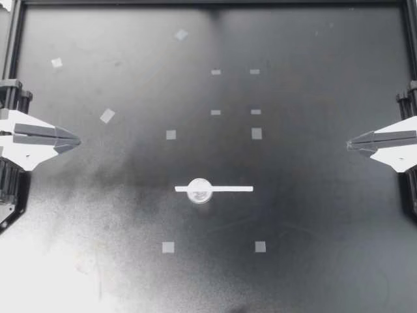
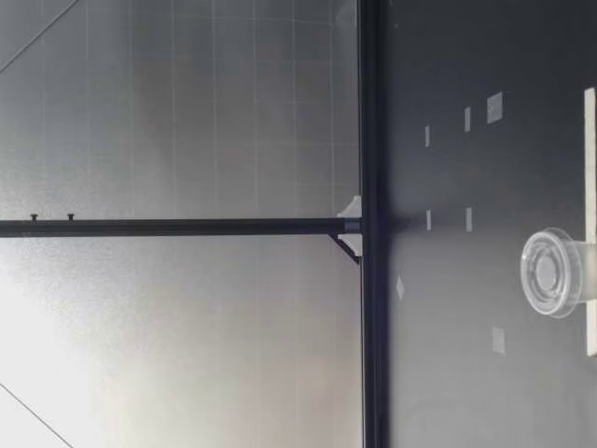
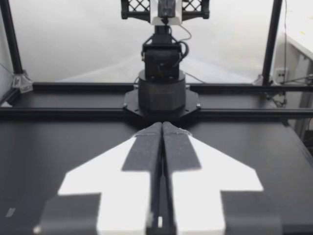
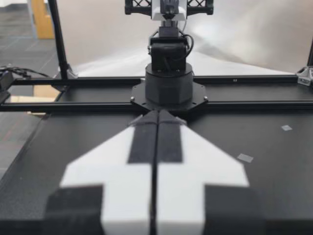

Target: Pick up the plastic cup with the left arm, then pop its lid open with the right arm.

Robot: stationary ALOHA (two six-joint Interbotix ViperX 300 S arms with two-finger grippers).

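- Left pincer (image 1: 75,139): parked at the left edge of the worktop (image 1: 313,215), pointing inward. Clenched; its wrist view shows the 2 fingers (image 3: 146,147) pressed flat together with nothing between them. This reads as a rest pose, clear of the middle.
- Right pincer (image 1: 350,143): mirrors it at the right edge, also pointing inward. Clenched on nothing; its wrist view shows the fingers (image 4: 168,142) meeting along 1 seam.
- Cup (image 1: 199,191): small, clear and round, near the middle of the worktop. It lies well apart from both pincers and slightly nearer the left one. In the low view the cup (image 2: 550,273) stands with its wider rim uppermost.
- Strip (image 1: 228,189): white and narrow, lying flat across the worktop. The cup sits on it toward its left end, so the strip likely serves as a placement line.
- Tape squares (image 1: 257,133): several pale patches scattered flat on the dark surface, some in neat pairs. They are probably position marks; none touches the cup.
- Frame (image 2: 368,224): dark rails bordering the worktop, with a pale backdrop behind.
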